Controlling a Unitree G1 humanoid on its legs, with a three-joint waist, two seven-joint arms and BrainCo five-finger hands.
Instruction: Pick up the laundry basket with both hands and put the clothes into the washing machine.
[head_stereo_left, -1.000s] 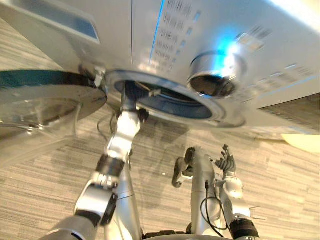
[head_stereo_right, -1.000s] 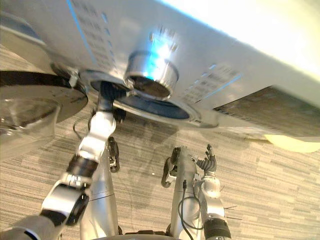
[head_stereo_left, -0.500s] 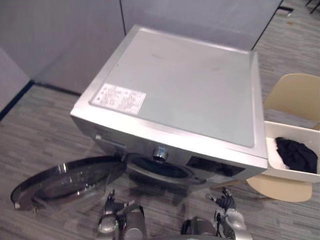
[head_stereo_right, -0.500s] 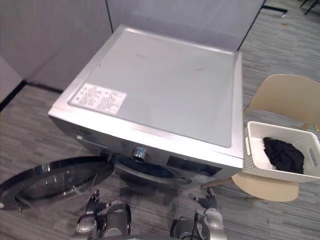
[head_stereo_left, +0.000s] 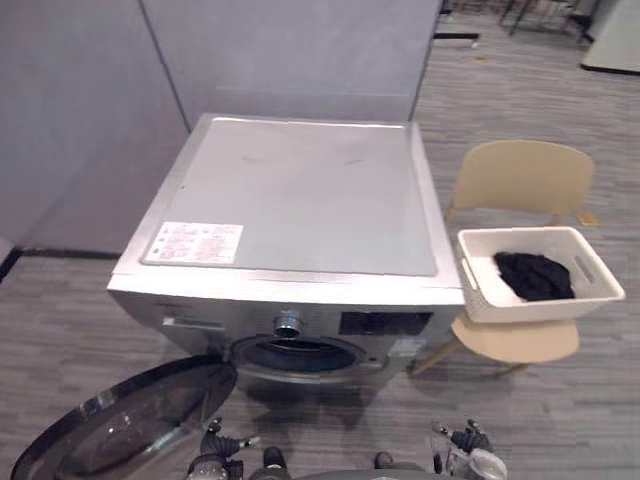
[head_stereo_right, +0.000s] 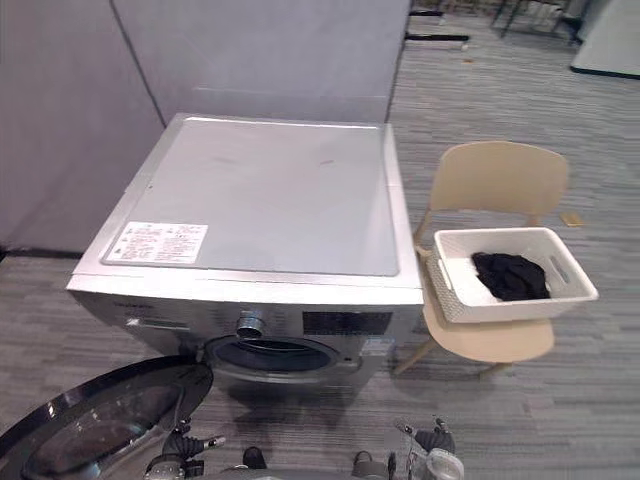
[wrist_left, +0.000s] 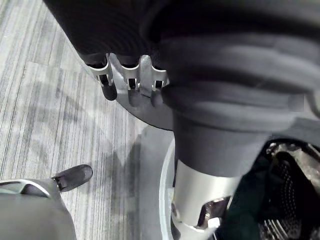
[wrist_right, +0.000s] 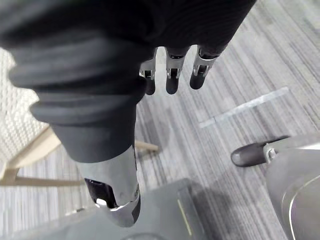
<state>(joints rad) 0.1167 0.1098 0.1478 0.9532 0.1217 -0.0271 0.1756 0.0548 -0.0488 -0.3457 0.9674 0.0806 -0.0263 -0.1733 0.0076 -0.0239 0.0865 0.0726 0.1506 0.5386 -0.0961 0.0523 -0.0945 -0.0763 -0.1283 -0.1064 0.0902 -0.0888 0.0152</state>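
The white laundry basket (head_stereo_left: 482, 300) stands on the seat of a beige chair (head_stereo_left: 525, 175) to the right of the silver washing machine (head_stereo_left: 300, 195). A dark garment (head_stereo_left: 533, 275) lies inside the basket. The machine's round door (head_stereo_left: 120, 425) hangs open at the lower left, and the drum opening (head_stereo_left: 295, 355) looks dark. My left hand (head_stereo_left: 215, 445) is low by the door, its fingers (wrist_left: 130, 80) straight and holding nothing. My right hand (head_stereo_left: 466, 440) is low in front of the chair, and its fingers (wrist_right: 170, 75) are also straight and empty. Both hands are far from the basket.
Grey partition walls (head_stereo_left: 90, 110) stand behind and to the left of the machine. Grey plank floor (head_stereo_left: 560, 410) lies in front of the machine and the chair. More furniture legs (head_stereo_left: 540, 15) show at the far back right.
The camera has swung from a close view down over the machine's front to a view over its top. My left arm, which reached into the drum opening, now hangs low beside the door.
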